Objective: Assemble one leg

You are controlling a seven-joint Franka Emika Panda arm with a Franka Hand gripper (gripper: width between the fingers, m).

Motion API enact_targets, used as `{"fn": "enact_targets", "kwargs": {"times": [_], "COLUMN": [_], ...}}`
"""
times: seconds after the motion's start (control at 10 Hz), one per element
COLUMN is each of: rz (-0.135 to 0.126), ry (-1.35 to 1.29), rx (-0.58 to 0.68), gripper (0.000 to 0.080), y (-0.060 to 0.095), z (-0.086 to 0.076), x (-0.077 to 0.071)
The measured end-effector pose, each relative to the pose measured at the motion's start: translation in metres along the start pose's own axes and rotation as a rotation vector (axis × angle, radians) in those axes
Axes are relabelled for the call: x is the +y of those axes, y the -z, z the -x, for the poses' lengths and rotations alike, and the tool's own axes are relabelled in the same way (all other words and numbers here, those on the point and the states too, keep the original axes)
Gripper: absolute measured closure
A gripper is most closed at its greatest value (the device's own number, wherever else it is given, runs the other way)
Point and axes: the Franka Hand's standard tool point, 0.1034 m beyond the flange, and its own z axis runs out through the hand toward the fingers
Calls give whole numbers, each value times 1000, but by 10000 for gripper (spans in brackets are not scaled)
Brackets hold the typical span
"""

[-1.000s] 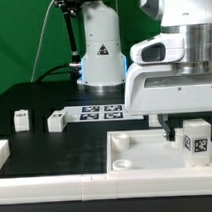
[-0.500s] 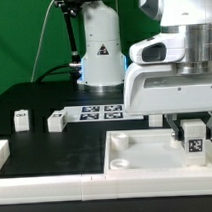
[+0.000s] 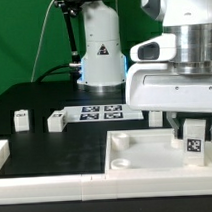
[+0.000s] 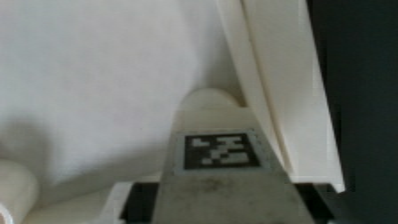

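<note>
My gripper is shut on a white leg with a black-and-white tag. It holds the leg upright over the right part of the large white tabletop. In the wrist view the leg runs out from between my black fingers toward a round corner socket of the tabletop. The leg's lower end is at or just above the tabletop; contact cannot be told. Three more legs lie on the black table, one at the exterior view's left and one beside it.
The marker board lies at the back centre. White border rails run along the front and the left edge. A white robot base stands behind, before a green backdrop. A raised tabletop edge runs beside the leg.
My gripper has closed on the leg and turned a little on the spot. The loose legs have not moved.
</note>
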Motion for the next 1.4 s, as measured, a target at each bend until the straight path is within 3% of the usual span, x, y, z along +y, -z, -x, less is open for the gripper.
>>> {"fn": "enact_targets", "kwargs": {"times": [0.6, 0.7, 0.8, 0.9, 1.4], "rz": [54, 52, 52, 52, 52], "ry": [-348, -353, -351, -351, -351], "rx": [13, 12, 12, 12, 12], "gripper": [489, 489, 312, 186, 150], "y": [1, 1, 1, 1, 1], "z": [-5, -4, -4, -4, -4], "x": [20, 18, 18, 18, 18]}}
